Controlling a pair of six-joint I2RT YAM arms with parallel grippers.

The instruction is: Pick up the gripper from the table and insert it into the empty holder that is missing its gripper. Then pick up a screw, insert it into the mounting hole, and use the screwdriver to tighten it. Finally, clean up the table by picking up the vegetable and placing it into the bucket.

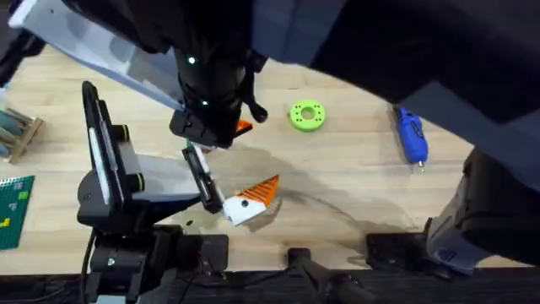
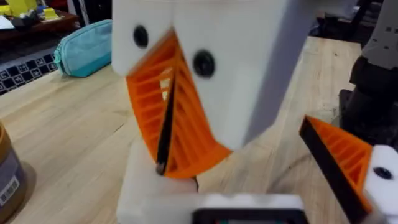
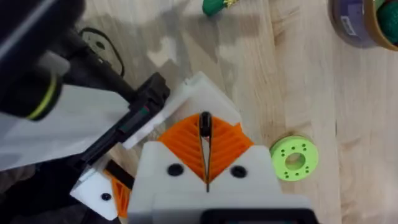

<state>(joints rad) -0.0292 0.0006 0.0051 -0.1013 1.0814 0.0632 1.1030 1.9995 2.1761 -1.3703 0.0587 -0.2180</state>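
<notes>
My right gripper (image 3: 205, 124) is shut, its orange ribbed pads pressed together, with the tips down against the white holder (image 3: 200, 92) on the black arm's tip. My left gripper (image 2: 239, 165) stands open: one side is the bare white holder (image 2: 155, 190), the other an orange finger (image 2: 339, 162) with a dark hole in its white base. I cannot tell the loose gripper apart from the pads, and no screw is visible. The blue screwdriver (image 1: 412, 135) lies at the far right. The green vegetable (image 3: 214, 6) and the bucket (image 3: 367, 22) sit beyond the holder.
A flat green disc (image 1: 306, 116) with a hole lies between the grippers and the screwdriver. A green board (image 1: 13, 207) and a wooden rack (image 1: 17, 131) sit at the table's left edge. A teal pouch (image 2: 87, 46) lies farther off.
</notes>
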